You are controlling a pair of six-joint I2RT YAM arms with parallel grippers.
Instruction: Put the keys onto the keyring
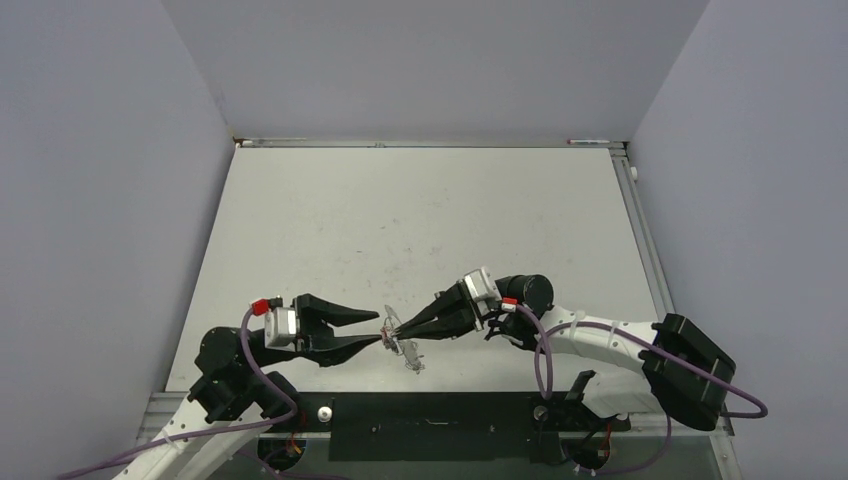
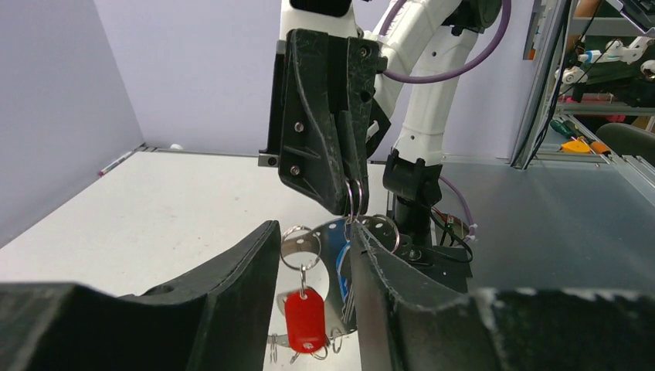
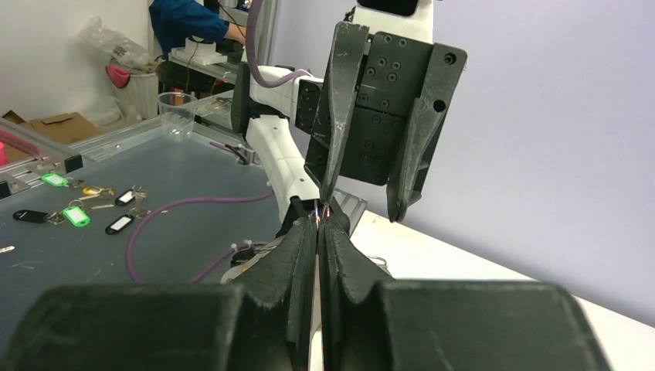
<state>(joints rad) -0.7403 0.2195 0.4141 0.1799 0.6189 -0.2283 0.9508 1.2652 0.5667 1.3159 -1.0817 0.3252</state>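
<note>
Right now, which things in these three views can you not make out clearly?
- Top view: the red key and blue key are too small to find at the keyring.
- Left wrist view: the blue key is mostly hidden behind a finger of the left gripper, which also covers part of the keyring.
- Right wrist view: the shut right gripper hides what it pinches between its own fingers.
</note>
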